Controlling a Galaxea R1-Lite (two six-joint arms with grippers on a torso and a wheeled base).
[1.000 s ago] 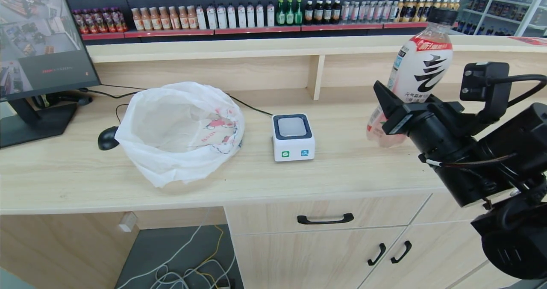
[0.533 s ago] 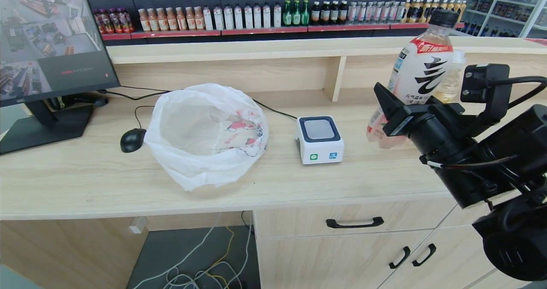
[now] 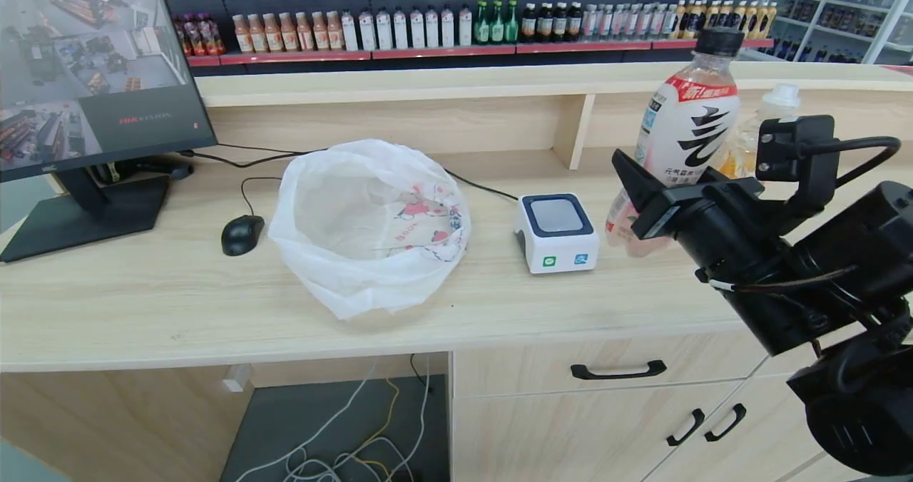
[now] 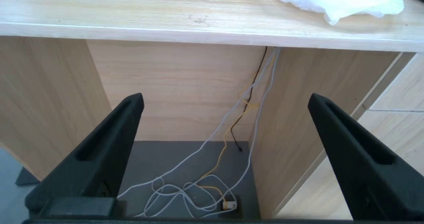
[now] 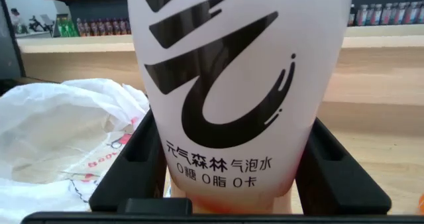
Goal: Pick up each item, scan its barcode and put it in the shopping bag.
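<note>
Head view: right pincer (image 3: pixel 644 209) grips the bottle (image 3: pixel 688 132) upright over the counter (image 3: pixel 143 304), at 3 o'clock of the scanner (image 3: pixel 558 232); bag (image 3: pixel 371 225) at its 9 o'clock; left pincer (image 4: pixel 225 106) gapes wide.

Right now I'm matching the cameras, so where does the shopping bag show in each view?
Head view: the shopping bag sits on the counter between the mouse and the scanner.
Left wrist view: its edge lies on the counter, above the cables.
Right wrist view: it lies left of the bottle.
Shared landmark: the counter.
</note>
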